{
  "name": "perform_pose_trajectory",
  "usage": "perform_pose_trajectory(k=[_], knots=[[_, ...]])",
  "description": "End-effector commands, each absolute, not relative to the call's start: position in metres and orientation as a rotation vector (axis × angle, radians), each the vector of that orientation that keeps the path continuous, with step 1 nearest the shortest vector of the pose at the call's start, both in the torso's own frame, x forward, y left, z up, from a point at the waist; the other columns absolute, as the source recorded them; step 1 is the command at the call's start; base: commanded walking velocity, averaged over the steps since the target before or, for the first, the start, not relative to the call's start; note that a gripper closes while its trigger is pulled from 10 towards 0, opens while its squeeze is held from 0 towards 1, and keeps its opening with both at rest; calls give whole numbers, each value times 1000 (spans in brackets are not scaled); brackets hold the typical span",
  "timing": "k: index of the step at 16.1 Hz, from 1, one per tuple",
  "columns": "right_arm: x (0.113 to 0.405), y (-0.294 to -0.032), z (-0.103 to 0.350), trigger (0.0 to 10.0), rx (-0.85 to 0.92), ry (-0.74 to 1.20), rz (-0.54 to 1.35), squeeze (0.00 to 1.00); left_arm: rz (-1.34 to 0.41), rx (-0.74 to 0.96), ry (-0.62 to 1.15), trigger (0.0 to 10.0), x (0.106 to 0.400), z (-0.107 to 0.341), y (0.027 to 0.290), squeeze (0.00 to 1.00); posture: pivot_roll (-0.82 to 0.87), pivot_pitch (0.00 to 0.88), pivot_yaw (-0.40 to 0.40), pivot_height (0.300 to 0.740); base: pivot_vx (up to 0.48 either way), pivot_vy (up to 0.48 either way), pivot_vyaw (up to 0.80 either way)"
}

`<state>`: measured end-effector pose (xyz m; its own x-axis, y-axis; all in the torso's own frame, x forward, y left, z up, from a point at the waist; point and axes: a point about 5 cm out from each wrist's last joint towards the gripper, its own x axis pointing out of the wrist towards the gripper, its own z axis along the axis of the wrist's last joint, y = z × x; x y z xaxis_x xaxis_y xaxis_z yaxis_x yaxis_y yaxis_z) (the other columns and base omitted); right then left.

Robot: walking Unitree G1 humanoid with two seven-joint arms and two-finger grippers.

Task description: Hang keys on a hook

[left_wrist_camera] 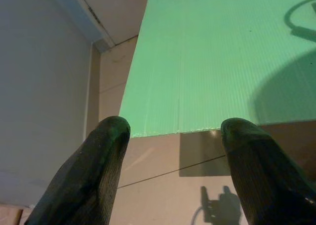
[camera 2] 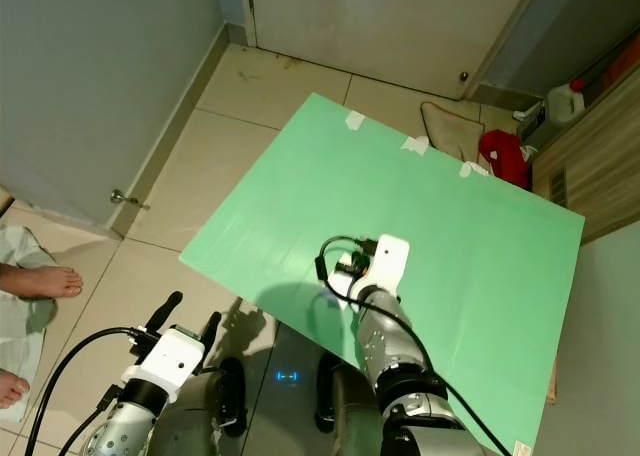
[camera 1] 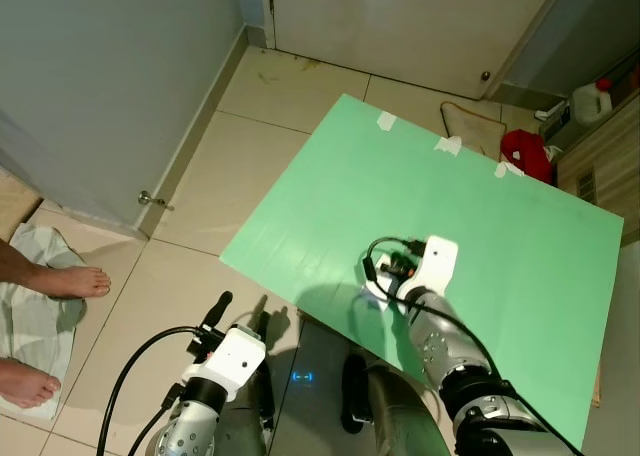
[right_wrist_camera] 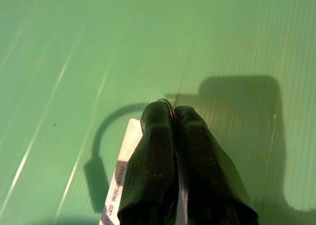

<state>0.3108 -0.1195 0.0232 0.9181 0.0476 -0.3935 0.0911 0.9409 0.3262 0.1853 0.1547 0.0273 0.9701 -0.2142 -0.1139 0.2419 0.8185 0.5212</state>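
Note:
My right gripper (camera 1: 388, 274) hovers over the near part of a large green board (camera 1: 480, 206). Its fingers (right_wrist_camera: 158, 151) are pressed together in the right wrist view, shut on a thin metal key ring (right_wrist_camera: 169, 106). A white printed tag (right_wrist_camera: 117, 180) hangs beside the fingers, just above the board. In the left eye view the white tag (camera 1: 374, 292) peeks out under the gripper. My left gripper (camera 1: 240, 316) stands open high over the tiled floor, short of the board's near edge (left_wrist_camera: 197, 130), with nothing between its fingers (left_wrist_camera: 94, 170).
A person's bare feet (camera 1: 70, 281) stand on a white cloth (camera 1: 40, 306) at the far left. A grey wall with a door stop at its foot lies to the left, a white door (camera 1: 400, 26) behind. A red bag (camera 1: 525, 154) and white jug (camera 1: 592, 101) sit beyond the board.

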Motion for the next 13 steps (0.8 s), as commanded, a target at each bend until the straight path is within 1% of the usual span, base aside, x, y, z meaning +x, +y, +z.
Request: perform_pose_trajectory(k=[1, 5, 6, 9, 10, 11, 12, 13], knots=[[309, -120, 24, 0, 355, 402, -14, 0, -258, 571, 76, 10000, 177, 22, 154, 0, 92, 305, -73, 722, 0, 0, 0], [320, -123, 45, 0, 347, 320, 5, 0, -259, 563, 83, 10000, 181, 19, 153, 0, 90, 275, -78, 722, 0, 0, 0], [322, -126, 51, 0, 329, 295, 14, 0, -256, 544, 96, 10000, 184, 18, 153, 0, 89, 248, -82, 722, 0, 0, 0], [327, -138, 74, 0, 237, 171, 49, 0, -217, 458, 125, 10000, 206, 22, 153, 0, 94, 177, -82, 722, 0, 0, 0], [328, -143, 86, 0, 191, 114, 69, 0, -190, 404, 125, 10000, 218, 29, 153, 0, 94, 154, -84, 722, 0, 0, 0], [328, -145, 89, 0, 177, 96, 75, 0, -183, 385, 126, 10000, 221, 31, 153, 0, 94, 154, -84, 722, 0, 0, 0], [328, -152, 100, 0, 106, 37, 98, 0, -163, 327, 108, 10000, 240, 44, 153, 0, 91, 90, -81, 722, 0, 0, 0], [328, -155, 102, 0, 87, 24, 101, 0, -159, 309, 97, 10000, 246, 48, 153, 0, 88, 71, -81, 722, 0, 0, 0]])
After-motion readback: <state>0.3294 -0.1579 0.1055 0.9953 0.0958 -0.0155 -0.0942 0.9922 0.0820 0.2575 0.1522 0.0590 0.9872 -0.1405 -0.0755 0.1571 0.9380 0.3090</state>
